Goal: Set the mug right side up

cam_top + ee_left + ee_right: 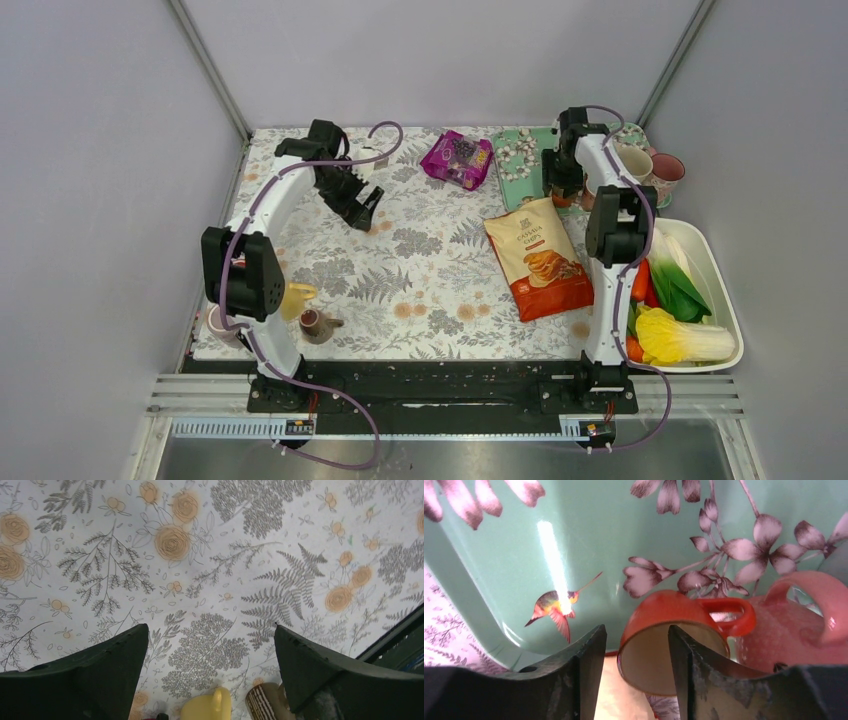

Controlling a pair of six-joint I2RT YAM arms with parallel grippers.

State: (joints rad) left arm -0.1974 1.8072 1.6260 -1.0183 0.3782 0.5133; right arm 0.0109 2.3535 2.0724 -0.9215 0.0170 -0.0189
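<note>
The orange mug (659,611) sits at the desk's (210,555) 2 o'clock, by the teal tray's (589,545) edge, mouth up toward the wrist camera, with a pink mug (784,625) just beside its handle at 3 o'clock. The right gripper (636,628) is released, jaws parted astride the mug's wall. Righting looks done and only backing away is left. The left gripper (210,626) hangs wide apart and empty over the desk
</note>
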